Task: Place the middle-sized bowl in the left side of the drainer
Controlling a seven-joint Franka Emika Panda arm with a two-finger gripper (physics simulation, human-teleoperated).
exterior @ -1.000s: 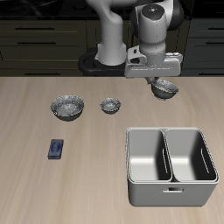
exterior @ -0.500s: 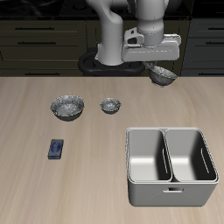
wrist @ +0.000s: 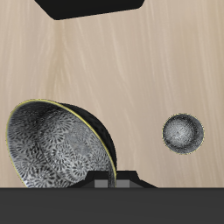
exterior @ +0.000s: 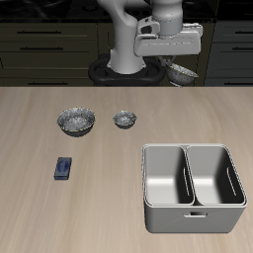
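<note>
Your fingers are clamped on the rim of the bowl [exterior: 182, 71], which hangs tilted under the gripper [exterior: 176, 65], well above the table [exterior: 40, 208] near its back edge. In the wrist view that bowl [wrist: 57, 144] fills much of the frame, tipped so you look into its speckled inside, with its dark outer wall showing along one edge; the gripper [wrist: 112, 181] meets the rim where the dark body crosses the frame, and the fingertips themselves show there.

From the table's middle, the drainer [exterior: 194, 187] sits at about 4 o'clock, close to the front edge, both deep compartments open and split by the centre wall. The held bowl is high up and well back from it, at about 12 o'clock from the drainer.

Two more grey bowls rest on the table: the wide bowl [exterior: 75, 121] at about 10 o'clock from the middle, and the small bowl [exterior: 124, 119] just beside it, nearer the centre. The wrist view also catches the small bowl [wrist: 184, 133] far below on the wood.

A small blue block [exterior: 63, 168] lies at about 8 o'clock, well apart from everything else.
</note>
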